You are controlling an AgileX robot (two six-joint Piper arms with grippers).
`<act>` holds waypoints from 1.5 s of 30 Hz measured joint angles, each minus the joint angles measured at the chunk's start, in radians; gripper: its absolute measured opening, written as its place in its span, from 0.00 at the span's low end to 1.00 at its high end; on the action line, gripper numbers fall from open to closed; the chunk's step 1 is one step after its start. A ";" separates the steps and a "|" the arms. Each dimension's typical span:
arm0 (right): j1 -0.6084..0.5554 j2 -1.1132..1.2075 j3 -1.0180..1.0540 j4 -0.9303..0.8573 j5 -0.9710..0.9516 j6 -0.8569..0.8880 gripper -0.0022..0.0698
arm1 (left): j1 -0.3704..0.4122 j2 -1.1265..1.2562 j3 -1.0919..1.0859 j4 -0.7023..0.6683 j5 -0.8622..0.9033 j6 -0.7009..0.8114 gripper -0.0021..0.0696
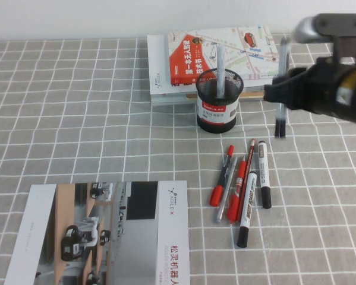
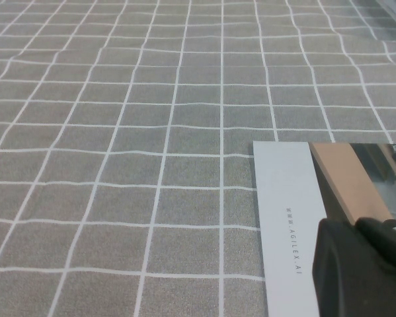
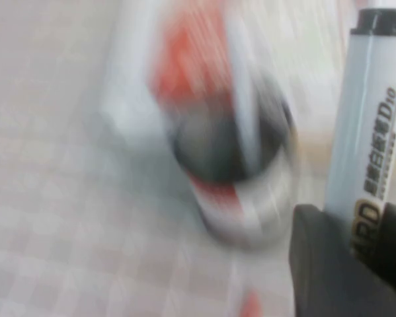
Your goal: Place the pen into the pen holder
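Note:
The pen (image 1: pixel 283 59) hangs upright in the air, held at mid-barrel, its black end down, to the right of the pen holder (image 1: pixel 217 102). My right gripper (image 1: pixel 280 92) is shut on it, above the table at the back right. In the right wrist view the pen's white barrel with dark print (image 3: pixel 373 119) stands between the dark fingers (image 3: pixel 330 264), and the holder (image 3: pixel 234 172) is a blur beside it. The black mesh holder has a grey pen (image 1: pixel 220 65) standing in it. My left gripper (image 2: pixel 363 271) hovers over a brochure's edge.
A stack of books (image 1: pixel 213 56) lies behind the holder. Several pens and markers (image 1: pixel 243 190) lie in a row in front of it, right of centre. A brochure (image 1: pixel 100 237) lies at the front left and shows in the left wrist view (image 2: pixel 290 218).

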State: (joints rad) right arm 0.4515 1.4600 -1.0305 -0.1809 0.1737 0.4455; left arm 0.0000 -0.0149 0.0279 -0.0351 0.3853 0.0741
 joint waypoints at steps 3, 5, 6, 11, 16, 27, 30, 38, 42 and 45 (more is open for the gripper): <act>-0.010 -0.069 0.160 -0.047 -0.475 -0.039 0.17 | 0.000 0.000 0.000 0.000 0.000 0.000 0.02; -0.020 -0.057 0.202 -0.045 -0.719 -0.060 0.17 | 0.000 0.000 0.000 0.000 0.000 0.000 0.02; -0.021 -0.038 0.207 -0.027 -0.829 -0.065 0.17 | 0.000 0.000 0.000 0.000 0.000 0.000 0.02; -0.023 0.140 0.131 0.072 -1.058 -0.071 0.17 | 0.000 0.000 0.000 0.000 0.000 0.000 0.02; -0.025 0.356 -0.065 -0.023 -1.066 -0.078 0.17 | 0.000 0.000 0.000 0.000 0.000 0.000 0.02; -0.025 0.603 -0.333 -0.107 -0.855 -0.173 0.45 | 0.000 0.000 0.000 0.000 0.000 0.000 0.02; -0.025 0.598 -0.337 -0.109 -0.846 -0.175 0.63 | 0.000 0.000 0.000 0.000 0.000 0.000 0.02; -0.025 0.393 -0.267 -0.139 -0.823 -0.039 0.17 | 0.000 0.000 0.000 0.000 0.000 0.000 0.02; -0.025 0.202 -0.156 -0.183 -0.830 -0.018 0.04 | 0.000 0.000 0.000 0.000 0.000 0.000 0.02; -0.025 0.078 -0.054 -0.258 -0.821 -0.008 0.02 | 0.000 0.000 0.000 0.000 0.000 0.000 0.02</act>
State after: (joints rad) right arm 0.4263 1.5377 -1.0844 -0.4388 -0.6476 0.4372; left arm 0.0000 -0.0149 0.0279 -0.0351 0.3853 0.0741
